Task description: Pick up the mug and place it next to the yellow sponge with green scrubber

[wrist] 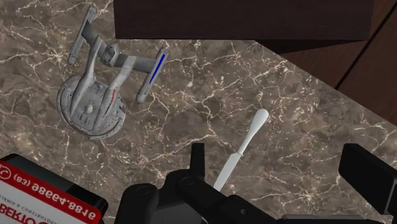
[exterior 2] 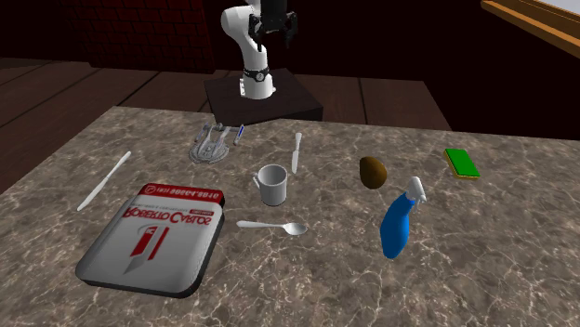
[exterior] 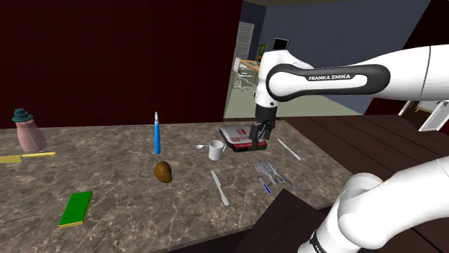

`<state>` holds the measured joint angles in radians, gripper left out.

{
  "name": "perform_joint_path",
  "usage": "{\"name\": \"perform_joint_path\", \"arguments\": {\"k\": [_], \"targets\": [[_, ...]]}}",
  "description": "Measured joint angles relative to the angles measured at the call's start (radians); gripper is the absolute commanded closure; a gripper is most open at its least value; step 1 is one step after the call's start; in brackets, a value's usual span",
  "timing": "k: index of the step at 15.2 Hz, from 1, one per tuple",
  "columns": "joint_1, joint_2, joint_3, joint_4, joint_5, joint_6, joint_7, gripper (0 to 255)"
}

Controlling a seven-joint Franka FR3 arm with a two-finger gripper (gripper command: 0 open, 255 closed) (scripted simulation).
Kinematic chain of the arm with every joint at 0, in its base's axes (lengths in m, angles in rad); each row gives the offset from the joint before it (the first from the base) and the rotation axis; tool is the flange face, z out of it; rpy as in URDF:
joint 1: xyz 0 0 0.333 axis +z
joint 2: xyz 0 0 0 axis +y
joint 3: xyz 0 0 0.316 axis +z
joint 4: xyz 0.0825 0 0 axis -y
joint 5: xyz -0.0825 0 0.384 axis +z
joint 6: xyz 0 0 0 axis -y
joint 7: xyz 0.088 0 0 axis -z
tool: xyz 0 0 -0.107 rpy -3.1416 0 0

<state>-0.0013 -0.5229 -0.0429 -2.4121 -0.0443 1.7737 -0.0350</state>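
The flat yellow sponge with green top (exterior: 76, 208) lies at the shoulder view's left. The white handled mug (exterior: 216, 150) stands upright mid-table, well apart from it. Just right, the black gripper (exterior: 260, 140) hovers spread and empty, presumably readying a grasp.

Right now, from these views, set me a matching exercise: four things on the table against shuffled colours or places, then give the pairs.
Things:
1 mug
2 sponge
3 spray bottle
4 spaceship model

Descriptions:
A blue
B grey, nearest the stand
C white, upright
D green top, yellow side

Pairs: 1-C; 2-D; 3-A; 4-B
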Motion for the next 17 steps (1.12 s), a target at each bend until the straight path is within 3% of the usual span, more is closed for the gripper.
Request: {"name": "perform_joint_path", "arguments": {"k": [8,17], "targets": [[-0.011,0.287,-0.018,0.090,-0.013,0.217,-0.001,0],[-0.025,0.633,-0.035,0.308,-0.012,0.368,-0.007,0]]}}
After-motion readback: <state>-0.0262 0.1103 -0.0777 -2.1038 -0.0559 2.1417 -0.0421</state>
